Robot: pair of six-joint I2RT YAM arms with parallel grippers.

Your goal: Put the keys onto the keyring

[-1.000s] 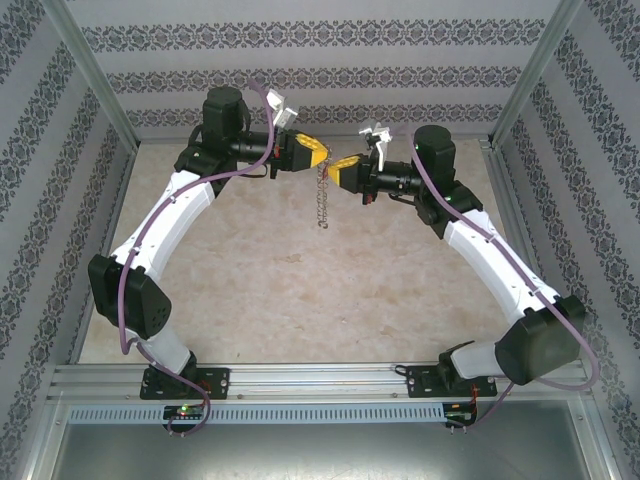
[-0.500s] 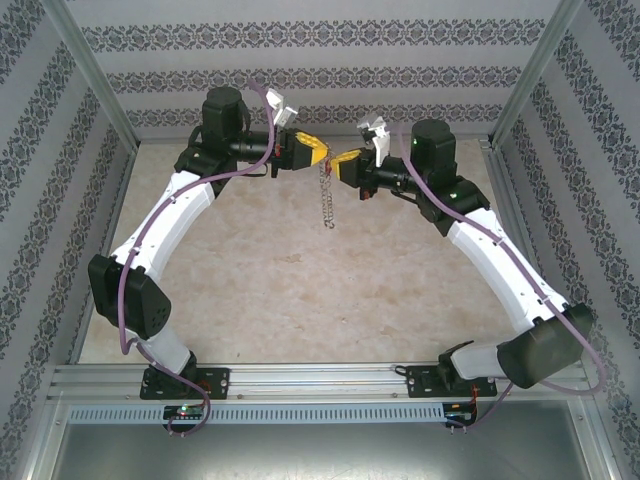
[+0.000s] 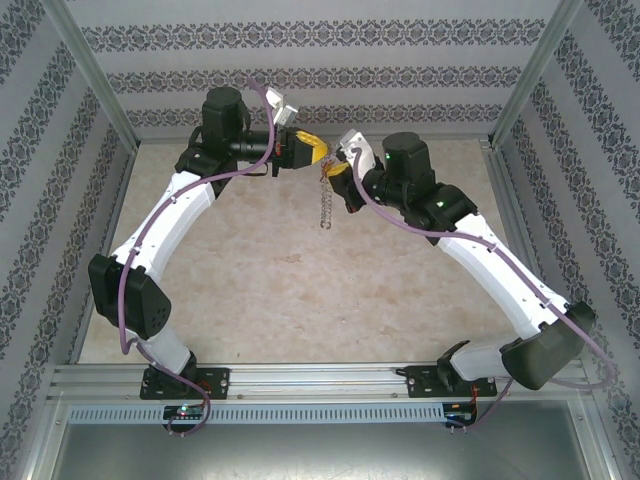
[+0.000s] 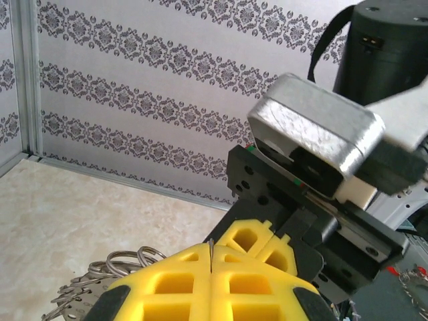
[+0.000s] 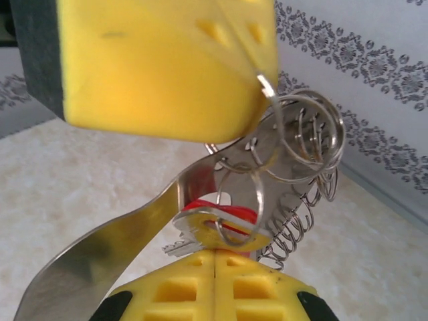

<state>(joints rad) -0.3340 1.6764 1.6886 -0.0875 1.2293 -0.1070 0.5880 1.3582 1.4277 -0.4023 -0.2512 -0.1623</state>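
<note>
On the left, our left pincer (image 3: 318, 155) is squeezed shut on a thin wire of the keyring (image 3: 323, 200). It holds the keyring up over the far part of the table (image 3: 260, 280), and the floppy rest hangs down like a chain.

The change is on the right. A second ago the right arm reached in from the side. Now it has swung closer and turned its wrist, so our right pincer (image 3: 340, 168) sits just beside the left one. It is squeezed shut on the little key (image 5: 206, 206) with the red head.

The key now lies right under the wire loops. One loop crosses its head, but we cannot tell if it goes through the hole. We think the threading has begun and is not done.

A shiny flat metal strip (image 5: 100, 267) curls up beside the key, and many small loops (image 5: 304, 134) crowd there. These could get in the way.
</note>
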